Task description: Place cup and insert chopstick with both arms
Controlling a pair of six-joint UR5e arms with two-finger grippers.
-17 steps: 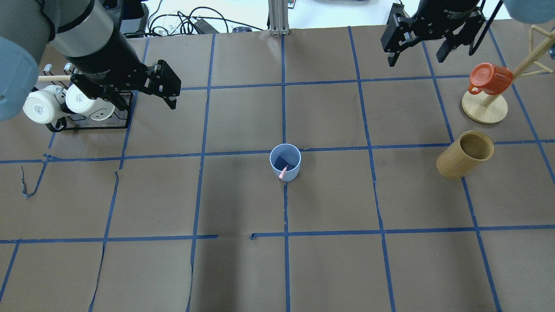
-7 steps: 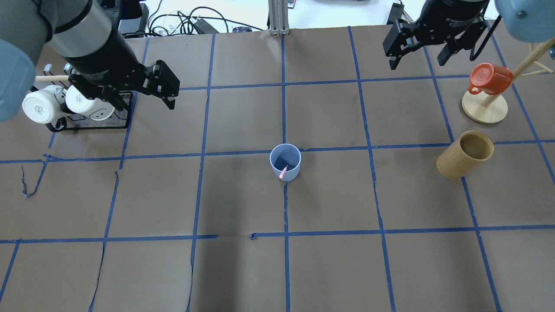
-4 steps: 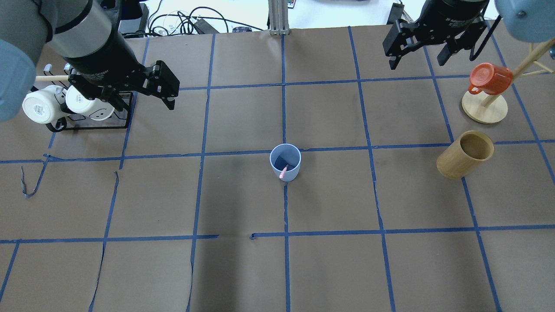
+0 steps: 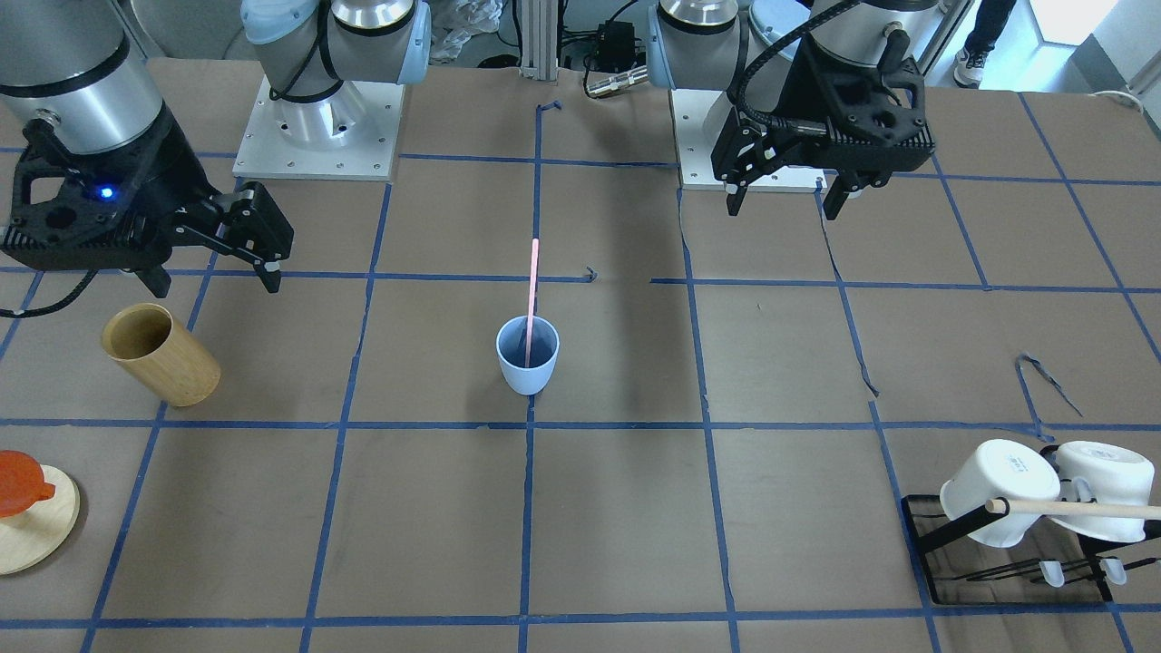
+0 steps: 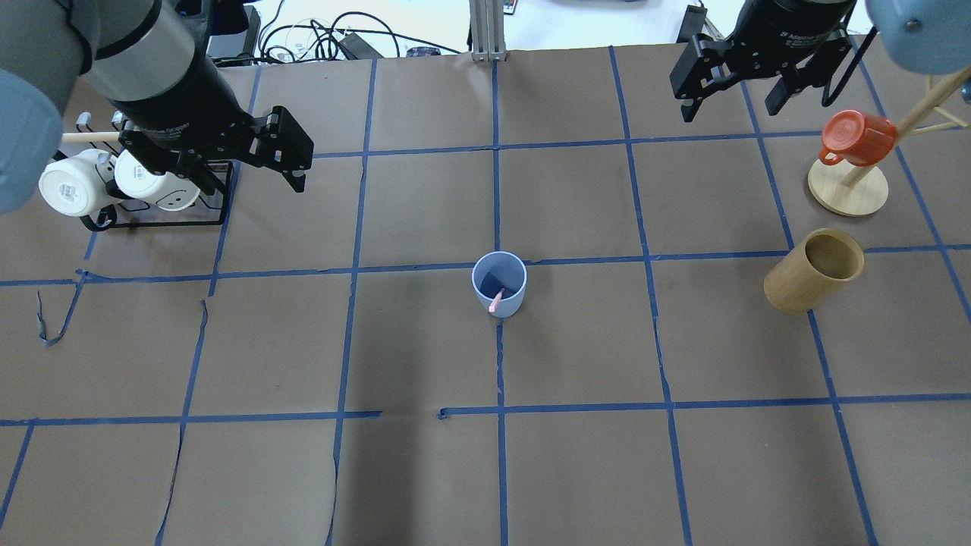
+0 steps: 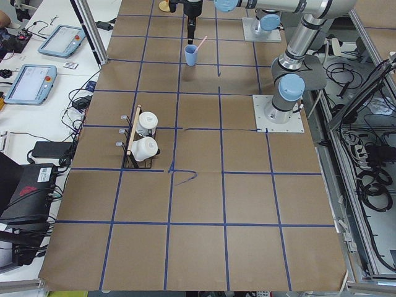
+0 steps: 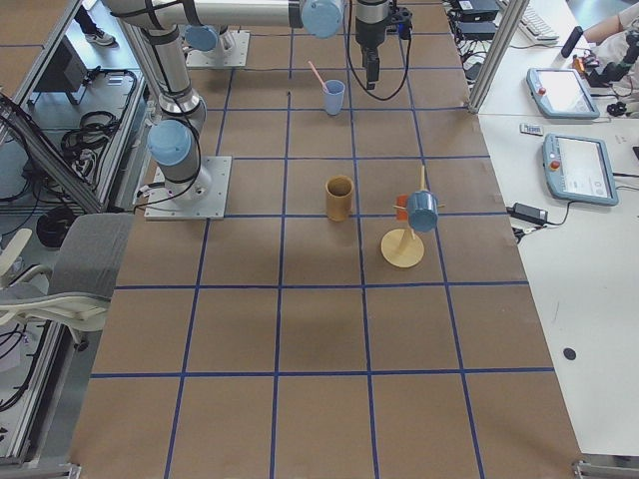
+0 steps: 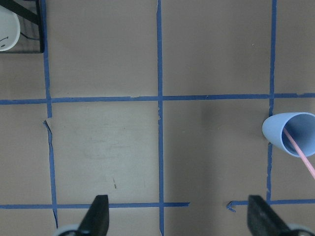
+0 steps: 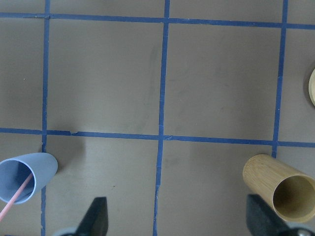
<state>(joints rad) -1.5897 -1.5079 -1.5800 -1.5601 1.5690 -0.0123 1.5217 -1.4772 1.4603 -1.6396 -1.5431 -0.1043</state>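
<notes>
overhead exterior view has the blue cup [image 5: 499,283] standing up in the middle of the desk [image 5: 576,470]. the chopstick [image 4: 531,281] is inside it and leans on the rim, so the job looks done to me. the left gripper [image 4: 780,207] is wide open and holds nothing, up by the left edge. the right gripper [image 4: 218,286] is wide open too, with nothing in it, by the right edge. both are well apart from the blue cup.

what could go wrong? the chopstick sticks up tall out of a small cup. if an arm swings low over the middle, it could hit the stick and tip it all over. the left gripper is near the rack [image 5: 159,224], so a drop there could knock the white cups [image 5: 67,191]. the right gripper is near the stand [image 5: 847,189], and a bump could shake the red cup [image 5: 857,138] off.

count: one blue cup, one chopstick, one wood cup [image 5: 813,271], one stand, one red cup, one rack, two white cups, two grippers. exterior right view may show one more mug [image 7: 422,212] on the stand, but it is too small to be sure.
</notes>
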